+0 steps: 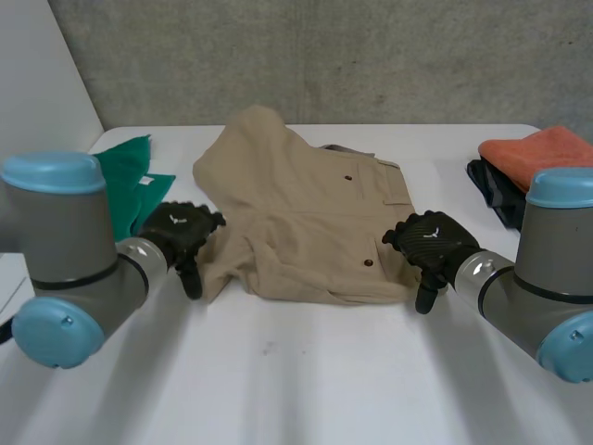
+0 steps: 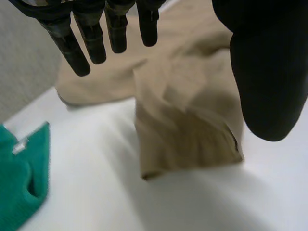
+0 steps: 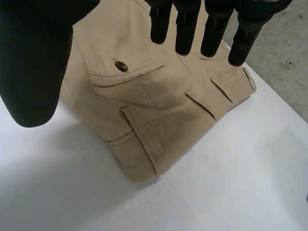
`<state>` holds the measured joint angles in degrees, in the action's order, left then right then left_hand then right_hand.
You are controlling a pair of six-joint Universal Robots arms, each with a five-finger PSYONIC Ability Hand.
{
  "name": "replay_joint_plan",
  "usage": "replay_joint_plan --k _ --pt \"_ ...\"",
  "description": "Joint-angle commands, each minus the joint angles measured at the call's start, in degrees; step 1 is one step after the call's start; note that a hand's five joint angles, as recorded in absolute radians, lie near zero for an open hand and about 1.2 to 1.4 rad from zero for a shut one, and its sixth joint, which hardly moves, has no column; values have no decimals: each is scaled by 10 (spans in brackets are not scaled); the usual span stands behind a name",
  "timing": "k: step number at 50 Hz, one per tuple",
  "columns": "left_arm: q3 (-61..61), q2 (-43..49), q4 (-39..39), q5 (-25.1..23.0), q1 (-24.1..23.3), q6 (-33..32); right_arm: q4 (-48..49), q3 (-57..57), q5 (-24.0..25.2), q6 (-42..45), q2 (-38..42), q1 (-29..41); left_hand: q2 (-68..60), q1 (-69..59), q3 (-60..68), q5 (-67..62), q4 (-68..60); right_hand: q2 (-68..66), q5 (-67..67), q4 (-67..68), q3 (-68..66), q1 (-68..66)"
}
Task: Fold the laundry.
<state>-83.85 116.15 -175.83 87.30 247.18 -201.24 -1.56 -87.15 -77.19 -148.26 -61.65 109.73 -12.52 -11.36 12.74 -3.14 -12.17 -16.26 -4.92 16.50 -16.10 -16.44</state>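
Khaki trousers point(image 1: 296, 209) are lying part-folded; I am hovering left hand point(image 1: 181, 230) and right hand point(image 1: 434, 239) at near corners, fingers point(image 2: 91, 38) apart, grasping next.

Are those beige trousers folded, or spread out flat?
Loosely folded, not spread: the beige trousers lie doubled over on the table, one layer rumpled over another, edges uneven.

My left arm point(image 1: 69, 246) and right arm point(image 1: 547, 264): grey cylindrical joints, light-blue round caps. My left hand point(image 1: 183, 227) and right hand point(image 1: 434, 238): matte black, small white mark on each back.
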Motion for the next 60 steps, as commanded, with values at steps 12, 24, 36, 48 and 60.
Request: replay_joint_plan --k 12,24,36,48,60 --pt "269 86 160 -136 20 -1 -13 -28 1 -76 6 5 -165 -177 163 -159 -169 -216 -230 214 -218 -215" --pt "383 227 228 -163 28 -23 107 -84 -12 -72 7 17 -175 -187 173 -169 -179 -276 -289 273 -277 -274" --pt "389 270 217 -143 14 -43 137 -90 -22 -70 10 16 -177 -189 175 -171 -181 -292 -306 290 -294 -291" --pt "382 261 219 -101 -5 -76 184 -94 -20 -61 28 16 -675 -686 673 -669 -678 -594 -608 592 -596 -592" --pt "305 43 212 -40 -17 -96 165 -71 -17 -38 -91 9 -675 -686 673 -669 -678 -637 -651 635 -639 -636"
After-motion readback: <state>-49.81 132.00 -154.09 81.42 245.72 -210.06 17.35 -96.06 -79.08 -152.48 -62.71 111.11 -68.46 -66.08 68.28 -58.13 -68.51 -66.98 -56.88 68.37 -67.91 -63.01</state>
